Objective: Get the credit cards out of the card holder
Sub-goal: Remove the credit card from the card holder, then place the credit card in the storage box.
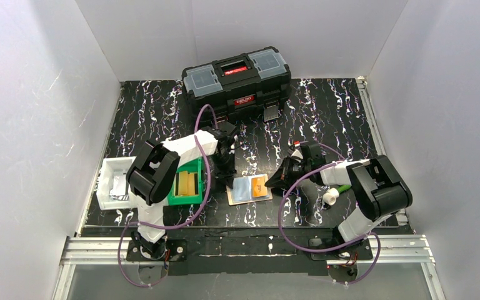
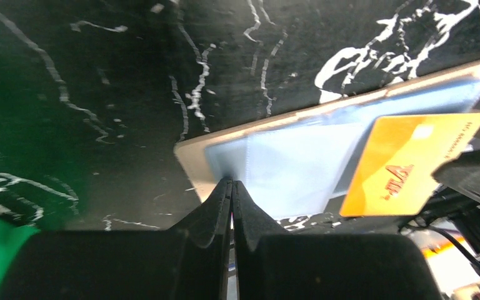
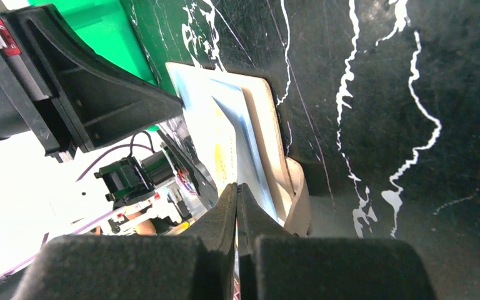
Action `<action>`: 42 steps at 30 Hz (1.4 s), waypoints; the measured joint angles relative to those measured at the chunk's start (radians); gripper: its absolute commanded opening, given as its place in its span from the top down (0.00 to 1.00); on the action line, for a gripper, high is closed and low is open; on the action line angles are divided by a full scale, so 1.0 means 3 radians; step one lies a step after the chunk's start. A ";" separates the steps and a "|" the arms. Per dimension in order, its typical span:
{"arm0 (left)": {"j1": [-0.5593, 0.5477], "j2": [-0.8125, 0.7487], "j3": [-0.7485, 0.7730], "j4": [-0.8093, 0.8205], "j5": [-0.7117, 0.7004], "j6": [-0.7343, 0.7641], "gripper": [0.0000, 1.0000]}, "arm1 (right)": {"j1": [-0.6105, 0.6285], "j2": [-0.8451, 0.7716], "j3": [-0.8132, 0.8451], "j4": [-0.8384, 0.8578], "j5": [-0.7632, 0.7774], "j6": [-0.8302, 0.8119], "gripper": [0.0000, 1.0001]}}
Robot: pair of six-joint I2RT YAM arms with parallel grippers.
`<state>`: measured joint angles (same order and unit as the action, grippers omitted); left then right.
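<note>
The tan card holder point(image 1: 230, 195) lies open at the centre of the overhead frame on the black marbled surface point(image 1: 325, 112), with light blue plastic sleeves showing inside. The right end effector point(image 1: 274, 182) pinches the orange card point(image 1: 260, 185), which is tilted over the holder's right half. The left end effector point(image 1: 226, 180), fingers pressed together, rests its tips on the holder's left edge. A green bin point(image 1: 186, 184) sits left of centre, and a black toolbox point(image 1: 236, 81) stands at upper centre.

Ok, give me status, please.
Left end effector shut, tip on card holder. Right end effector shut on orange card, partly out. Blue sleeves inside. Nothing blocking.
</note>
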<state>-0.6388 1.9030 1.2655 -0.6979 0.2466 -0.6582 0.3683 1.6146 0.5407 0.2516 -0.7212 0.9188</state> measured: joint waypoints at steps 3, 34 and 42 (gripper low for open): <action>0.0000 0.0000 0.0095 -0.0146 -0.0163 0.0056 0.98 | -0.0009 -0.0051 0.0005 -0.0075 0.0001 -0.0022 0.99; 0.0351 -0.0712 -0.0427 0.1225 0.1457 -0.0804 0.24 | -0.0065 -0.0463 0.0203 0.0095 -0.0352 0.0640 0.99; 0.0381 -0.0718 -0.0492 0.1726 0.1723 -0.1139 0.34 | -0.0069 -0.0474 0.0202 0.0651 -0.0473 0.1194 0.99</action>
<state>-0.5243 1.6875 1.1179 -0.1802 0.7635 -1.0000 0.3477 1.4723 0.6014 0.4469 -0.8631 1.2770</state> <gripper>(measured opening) 0.713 0.023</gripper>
